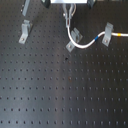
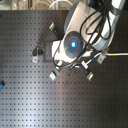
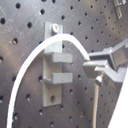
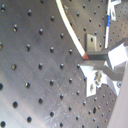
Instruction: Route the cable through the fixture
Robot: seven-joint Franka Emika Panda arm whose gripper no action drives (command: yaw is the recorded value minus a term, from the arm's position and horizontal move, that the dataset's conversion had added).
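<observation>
The routing step was judged to be under way: the thin white flexible cable (image 1: 85, 44) was held partway along by the closed jaws of the gripper (image 3: 92, 66) above the black perforated table (image 1: 60, 95). In the first exterior view it curved beside the middle small silver-grey bent metal clip fixture (image 1: 73, 41), towards another like clip (image 1: 106, 39), a blue band and yellow stretch beyond. The next move was judged to call for the cord being lowered into the clip's slot.
</observation>
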